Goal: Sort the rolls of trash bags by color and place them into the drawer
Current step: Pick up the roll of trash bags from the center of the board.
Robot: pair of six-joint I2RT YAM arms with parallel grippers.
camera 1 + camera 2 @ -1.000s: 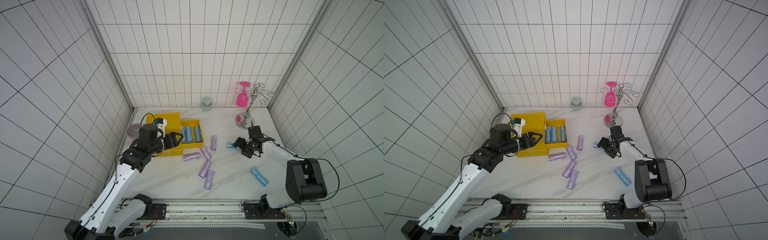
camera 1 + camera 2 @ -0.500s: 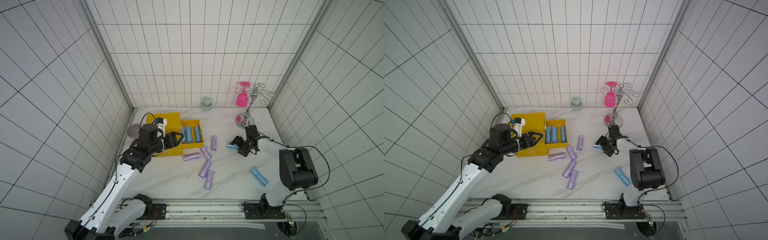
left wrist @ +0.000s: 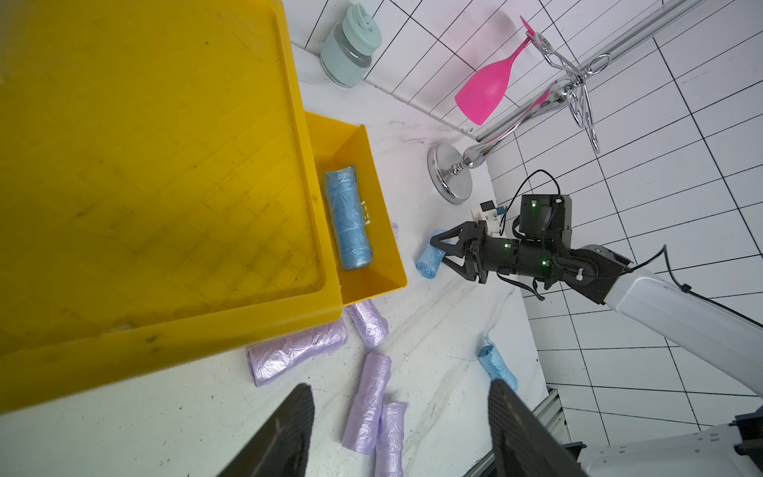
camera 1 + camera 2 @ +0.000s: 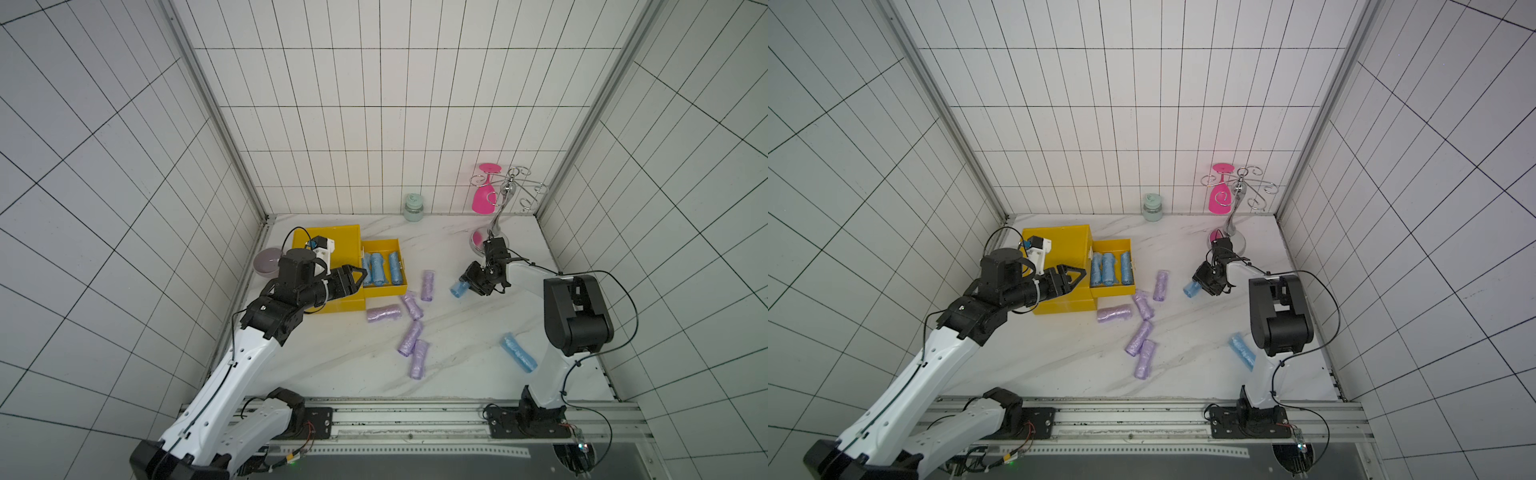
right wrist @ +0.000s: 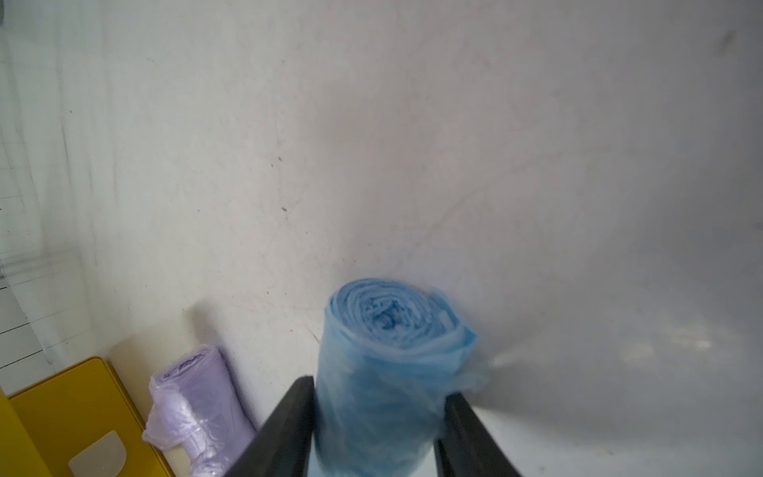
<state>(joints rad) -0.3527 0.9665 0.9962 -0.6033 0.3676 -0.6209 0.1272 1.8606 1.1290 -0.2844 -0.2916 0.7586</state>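
Right end effector (image 5: 380, 388) grips a blue roll (image 5: 384, 330); left end effector (image 3: 399, 386) gapes empty near the drawer (image 4: 384, 291), lilac rolls (image 4: 410, 337) scattered between.

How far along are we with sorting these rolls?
Done: three blue rolls lie in the open drawer. In hand: the right hand grips a fourth blue roll. Left: another blue roll and five lilac rolls loose on the table.
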